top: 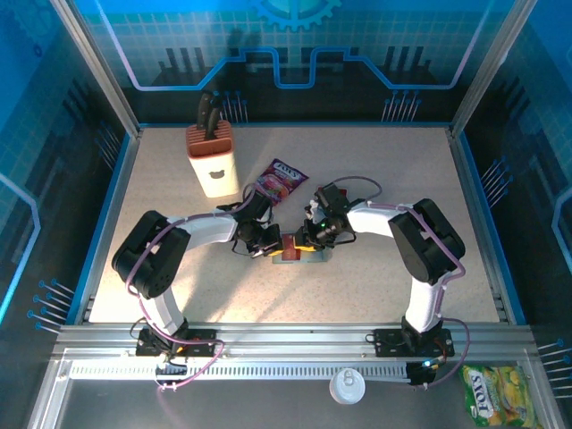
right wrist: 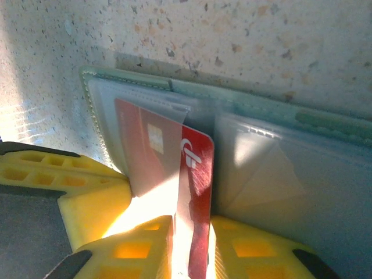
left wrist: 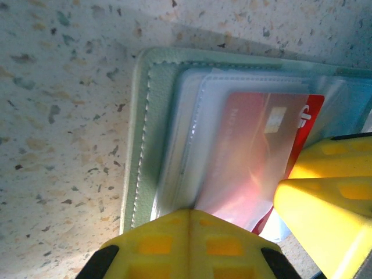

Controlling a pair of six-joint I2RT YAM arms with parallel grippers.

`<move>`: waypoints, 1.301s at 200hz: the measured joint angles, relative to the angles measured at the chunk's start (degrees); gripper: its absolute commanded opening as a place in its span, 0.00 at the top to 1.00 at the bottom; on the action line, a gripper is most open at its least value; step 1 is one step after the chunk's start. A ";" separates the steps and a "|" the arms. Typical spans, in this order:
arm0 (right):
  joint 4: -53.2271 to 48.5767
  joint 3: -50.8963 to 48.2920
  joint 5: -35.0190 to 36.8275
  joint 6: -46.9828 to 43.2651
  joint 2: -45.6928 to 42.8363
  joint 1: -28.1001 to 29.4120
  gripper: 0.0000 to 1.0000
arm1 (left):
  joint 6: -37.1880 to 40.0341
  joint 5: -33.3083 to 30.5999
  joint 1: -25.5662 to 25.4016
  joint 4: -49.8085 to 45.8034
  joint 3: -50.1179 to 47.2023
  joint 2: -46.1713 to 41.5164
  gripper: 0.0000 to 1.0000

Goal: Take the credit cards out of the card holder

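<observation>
A small flat grey-green card holder (left wrist: pixel 141 145) with stitched edges lies open in the middle of the speckled beige worktop (top: pixel 375 286), between the two arms and nearer than a pink-purple snack packet (top: pixel 280 179). Inside it are clear plastic sleeves over pale grey-blue panels.

The red credit card (right wrist: pixel 196 168), a thin plastic rectangle with a chip and a white logo, sits at the left end of the holder as seen from above. Most of it is under a cloudy clear sleeve. One long edge and a corner stick out bare and bright red.

The right hand (right wrist: pixel 192 235) is closing around that bare edge. In its wrist view the card runs down into the narrow gap between its two yellow fingers (right wrist: pixel 253 244), which do not yet pinch it.

The left hand (left wrist: pixel 189 224) is closed, its yellow fingers together with just a seam between them. Its tip rests on the holder's near edge, just beside the card and grasping nothing. The two hands are very close together, almost touching.

Far left on the worktop stands a cream knife block (top: pixel 212 163) with a brown top and black handles, well apart from the holder. By the near rail lie a white round lid (top: pixel 347 386) and, to the right, a yellow-green snack packet (top: pixel 490 391).
</observation>
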 measured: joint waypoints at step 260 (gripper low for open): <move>-1.77 -4.22 -0.98 -1.77 -6.12 -4.42 0.96 | 0.15 -0.42 0.00 -0.66 0.33 0.00 1.00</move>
